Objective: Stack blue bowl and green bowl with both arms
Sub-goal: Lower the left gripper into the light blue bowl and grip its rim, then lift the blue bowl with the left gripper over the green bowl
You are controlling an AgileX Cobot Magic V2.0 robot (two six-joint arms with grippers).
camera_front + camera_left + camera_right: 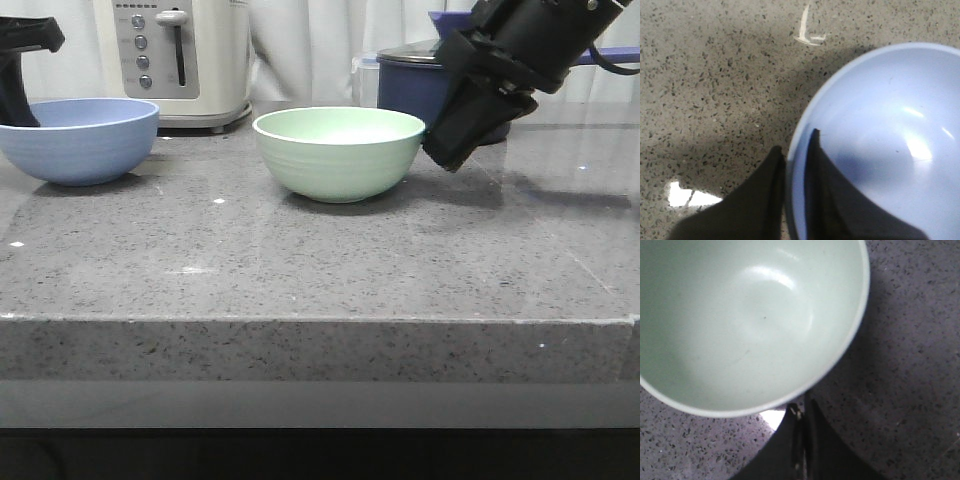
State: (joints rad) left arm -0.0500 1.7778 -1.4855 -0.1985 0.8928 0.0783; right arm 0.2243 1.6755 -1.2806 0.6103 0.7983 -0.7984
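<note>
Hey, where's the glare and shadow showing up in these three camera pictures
Front view: arm shadows fall on the countertop right of the green bowl. Left wrist view: bright streaks inside the blue bowl, white glare patch on the stone. Right wrist view: soft highlight inside the green bowl.

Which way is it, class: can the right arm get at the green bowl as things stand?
Probably yes. The right gripper, fingers together, sits just outside the green bowl rim, with its tips right up by it; it would need to open first.

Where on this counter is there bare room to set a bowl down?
Bare: the wide front strip of countertop before the blue bowl and green bowl, and the gap between them. Crowded: the back, with toaster, saucepan, and right claw beside the green bowl.
</note>
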